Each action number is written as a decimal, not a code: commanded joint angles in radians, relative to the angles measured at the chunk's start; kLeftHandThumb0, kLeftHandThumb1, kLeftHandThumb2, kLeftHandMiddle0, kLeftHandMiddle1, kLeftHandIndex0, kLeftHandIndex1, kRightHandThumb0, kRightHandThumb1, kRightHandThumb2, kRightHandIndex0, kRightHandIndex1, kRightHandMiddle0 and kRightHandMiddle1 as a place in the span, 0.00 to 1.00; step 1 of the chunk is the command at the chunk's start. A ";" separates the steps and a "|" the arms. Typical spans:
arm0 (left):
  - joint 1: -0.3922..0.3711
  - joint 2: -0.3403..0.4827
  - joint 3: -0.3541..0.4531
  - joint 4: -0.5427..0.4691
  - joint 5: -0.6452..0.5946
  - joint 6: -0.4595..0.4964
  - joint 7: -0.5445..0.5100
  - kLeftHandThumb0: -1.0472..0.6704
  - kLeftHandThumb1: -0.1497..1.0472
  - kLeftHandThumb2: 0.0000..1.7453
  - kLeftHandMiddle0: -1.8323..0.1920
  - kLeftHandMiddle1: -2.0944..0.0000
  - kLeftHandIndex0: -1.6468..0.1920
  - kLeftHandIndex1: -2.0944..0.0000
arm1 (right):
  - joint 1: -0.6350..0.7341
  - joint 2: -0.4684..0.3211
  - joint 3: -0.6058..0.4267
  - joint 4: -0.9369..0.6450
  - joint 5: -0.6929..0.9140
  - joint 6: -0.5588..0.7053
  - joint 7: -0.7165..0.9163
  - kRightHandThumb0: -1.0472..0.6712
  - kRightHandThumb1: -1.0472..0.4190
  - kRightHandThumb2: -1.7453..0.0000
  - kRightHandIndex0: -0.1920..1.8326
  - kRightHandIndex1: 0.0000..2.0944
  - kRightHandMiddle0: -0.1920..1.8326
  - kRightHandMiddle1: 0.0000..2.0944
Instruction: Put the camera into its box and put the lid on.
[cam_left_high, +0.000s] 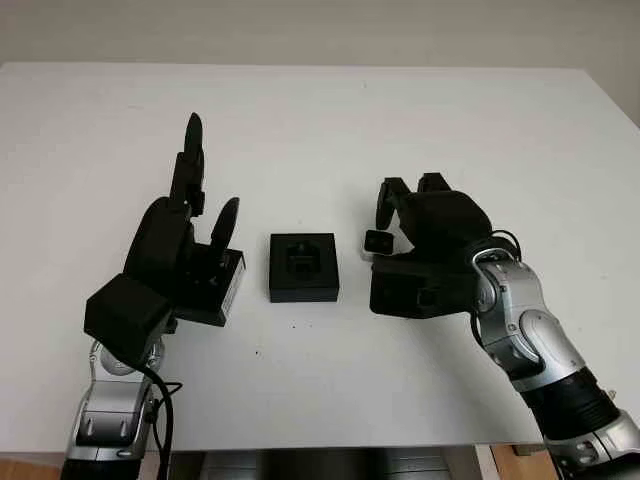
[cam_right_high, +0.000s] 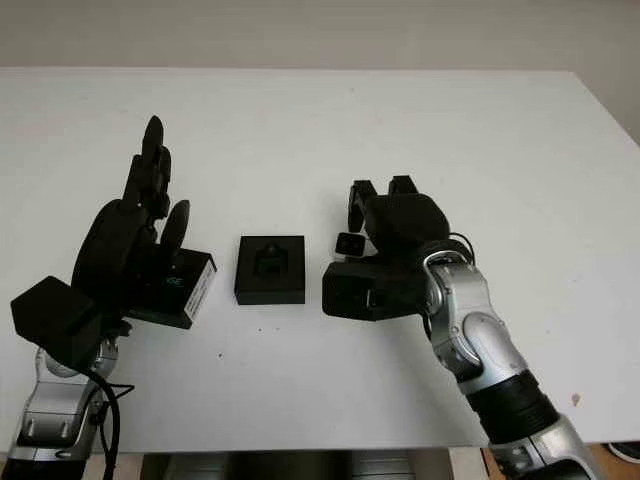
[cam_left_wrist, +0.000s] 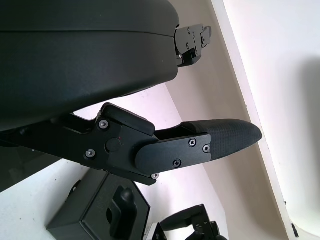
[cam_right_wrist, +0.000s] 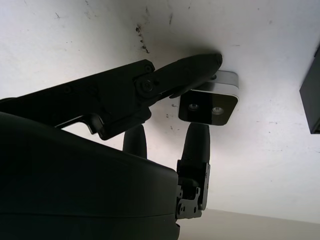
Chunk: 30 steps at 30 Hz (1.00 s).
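At the lower left of the head views, the left robot hand stands on edge above the white worktop, released and holding nothing. Just under and beside it lies the lid, a black slab with a pale label on its end face. In the middle of the frame sits the box, an open black square with a moulded insert inside, a little apart from the lid. To the right of centre, the right robot hand reaches down onto the camera, a small block with a silver rim and a glossy dark face bearing two lenses. Its fingers are closed around the camera, which lies on the worktop just right of the box, outside it.
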 joint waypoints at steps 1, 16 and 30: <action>-0.004 -0.002 0.001 -0.012 -0.002 -0.009 0.004 0.16 1.00 0.35 1.00 1.00 1.00 1.00 | -0.014 -0.007 -0.002 0.001 0.009 -0.009 -0.002 0.27 0.05 0.97 0.00 1.00 0.12 0.66; 0.001 -0.006 0.000 -0.020 0.005 0.000 0.013 0.16 1.00 0.35 1.00 1.00 1.00 1.00 | -0.017 -0.023 0.002 0.011 0.010 -0.035 -0.006 0.26 0.04 0.97 0.04 1.00 0.09 0.79; 0.000 -0.008 0.002 -0.025 0.007 0.007 0.020 0.16 1.00 0.34 1.00 1.00 1.00 1.00 | -0.024 -0.020 0.006 0.047 0.022 -0.044 -0.025 0.37 0.05 0.97 0.28 1.00 0.25 0.74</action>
